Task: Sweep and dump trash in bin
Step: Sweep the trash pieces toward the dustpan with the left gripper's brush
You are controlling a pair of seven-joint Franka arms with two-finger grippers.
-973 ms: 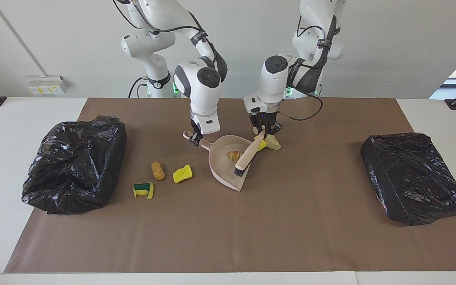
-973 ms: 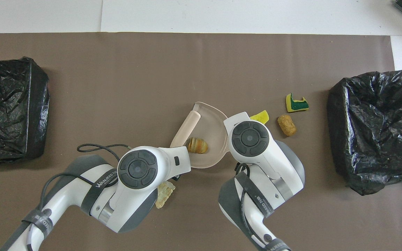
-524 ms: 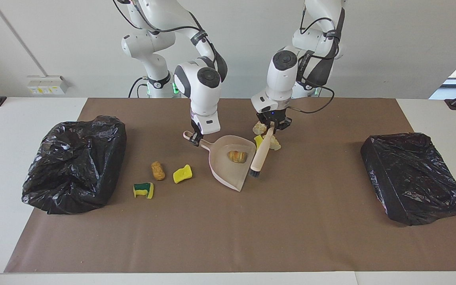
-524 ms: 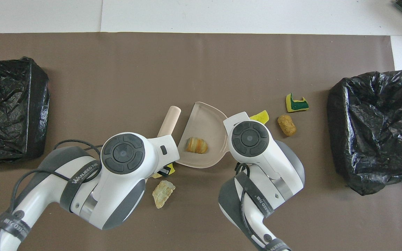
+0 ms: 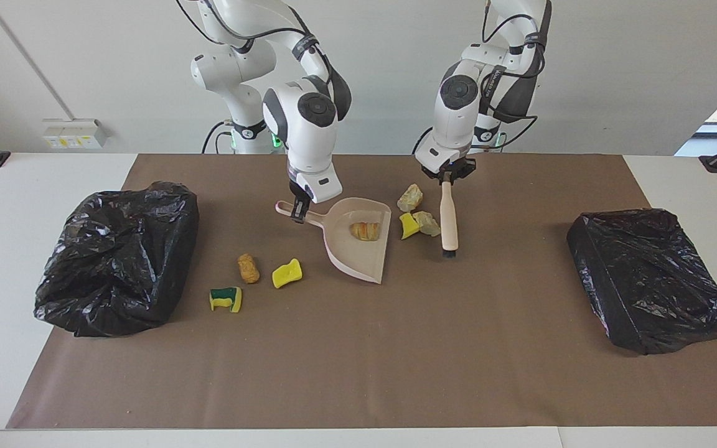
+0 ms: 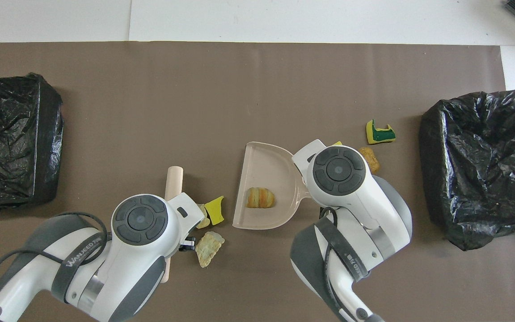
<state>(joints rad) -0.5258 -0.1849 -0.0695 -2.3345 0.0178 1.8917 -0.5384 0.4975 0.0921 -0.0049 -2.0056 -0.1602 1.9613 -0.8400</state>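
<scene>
Brush swung clear of the dustpan; pan lifted and turned since a second ago.
Facing view: left gripper (image 5: pixel 448 177) clenches the brush (image 5: pixel 448 219), now beside three scraps (image 5: pixel 417 214); right gripper (image 5: pixel 298 211) grips the dustpan (image 5: pixel 358 249) handle, one scrap (image 5: pixel 365 231) inside, three more (image 5: pixel 253 277) near the bin (image 5: pixel 116 255).
Overhead view: arms hide both grips, the brush mostly, and part of the scraps (image 6: pixel 210 223).

- A robotics lab: two white arms bolted at one edge of a white surface (image 5: pixel 10 205).
- Brown paper sheet (image 5: pixel 365 348) covers it, staged.
- Bare wall, socket strip (image 5: pixel 75 134), trailing cables.
</scene>
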